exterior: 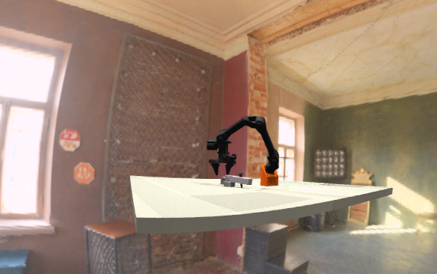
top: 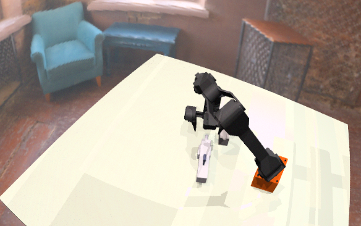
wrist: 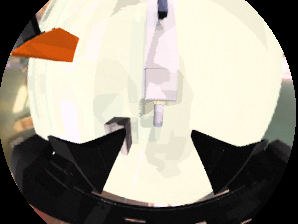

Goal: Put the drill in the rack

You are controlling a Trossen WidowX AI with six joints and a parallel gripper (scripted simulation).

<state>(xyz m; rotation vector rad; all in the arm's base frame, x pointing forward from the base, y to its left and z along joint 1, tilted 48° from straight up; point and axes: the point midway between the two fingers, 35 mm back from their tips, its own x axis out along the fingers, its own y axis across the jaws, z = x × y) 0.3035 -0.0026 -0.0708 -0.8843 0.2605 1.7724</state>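
Gripper (exterior: pixel 223 165) hangs open, seemingly above drill (exterior: pixel 236 180).

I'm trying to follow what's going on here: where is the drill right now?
In the top view the drill is stuck in the end of the pale body on the table, just in front of the open gripper and left of the orange base.

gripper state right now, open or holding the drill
Gripper: open, holding nothing, raised above the table; the drill is stuck in the pale body, apart from the gripper.
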